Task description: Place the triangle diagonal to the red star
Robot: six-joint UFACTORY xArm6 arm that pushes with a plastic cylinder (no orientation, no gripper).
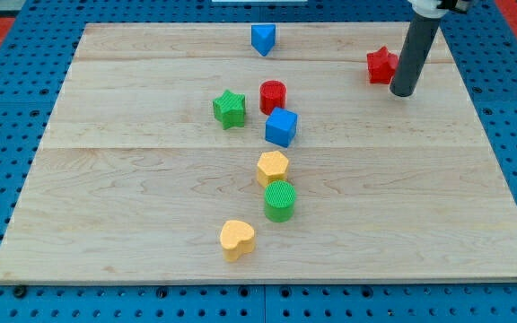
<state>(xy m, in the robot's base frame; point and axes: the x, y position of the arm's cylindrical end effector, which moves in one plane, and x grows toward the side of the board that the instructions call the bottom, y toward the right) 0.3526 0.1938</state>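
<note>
The blue triangle [263, 39] sits near the view's top edge of the wooden board [151, 224], a little left of centre. The red star [381, 65] lies at the view's upper right. My tip [403, 92] stands just right of and slightly below the red star, touching or almost touching it. The rod partly hides the star's right side. The triangle is far to the left of my tip.
A green star [230, 109], a red cylinder [273, 95] and a blue cube [282, 126] cluster mid-board. Below them lie a yellow hexagon [273, 167], a green cylinder [279, 200] and a yellow heart [237, 239].
</note>
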